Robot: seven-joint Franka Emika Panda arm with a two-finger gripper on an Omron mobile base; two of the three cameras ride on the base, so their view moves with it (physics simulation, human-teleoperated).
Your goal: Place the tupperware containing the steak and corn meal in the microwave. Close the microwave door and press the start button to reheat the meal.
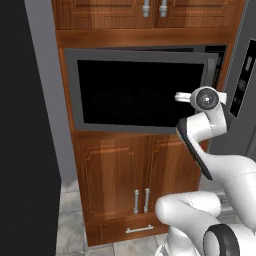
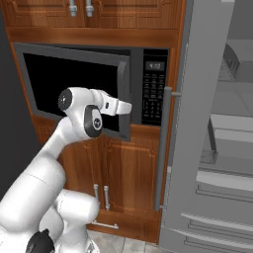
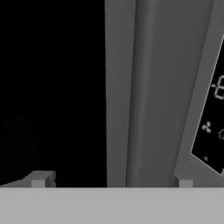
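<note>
Gripper [image 3: 111,181] is sitting fully open and empty against the free edge of the nearly shut microwave door [image 1: 135,90]; judging it should be pushing squarely until the door latches, then hitting the keypad [image 2: 154,94].

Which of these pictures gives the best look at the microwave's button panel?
The right base view: the black keypad strip faces it fully, display above rows of buttons. The left base view catches a thin sliver behind the part-open microwave door. The hand view shows none of the keypad.
</note>
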